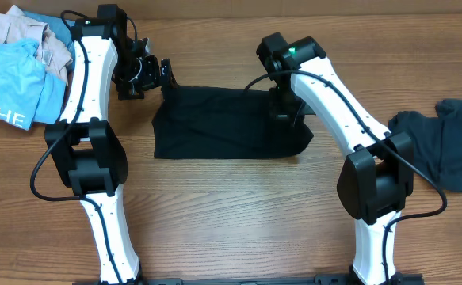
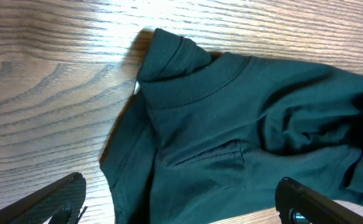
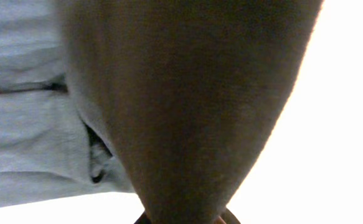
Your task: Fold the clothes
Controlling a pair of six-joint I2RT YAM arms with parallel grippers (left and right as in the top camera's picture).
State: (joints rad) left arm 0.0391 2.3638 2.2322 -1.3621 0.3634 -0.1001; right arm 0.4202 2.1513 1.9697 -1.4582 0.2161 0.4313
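A black T-shirt (image 1: 223,127), one of the clothes, lies folded into a wide band at the middle of the table. My left gripper (image 1: 155,75) hovers open at its upper left corner. In the left wrist view the collar end of the shirt (image 2: 243,124) spreads below and between the spread fingers of this gripper (image 2: 181,183). My right gripper (image 1: 282,111) is at the shirt's upper right edge, shut on the fabric. In the right wrist view a dark cone of cloth (image 3: 187,93) rises from this gripper (image 3: 184,218) and hides the fingers.
A dark slate-blue shirt (image 1: 444,142) lies crumpled at the right edge of the table. At the far left corner there is a pile with a light-blue lettered shirt (image 1: 9,83) and a beige one (image 1: 21,32).
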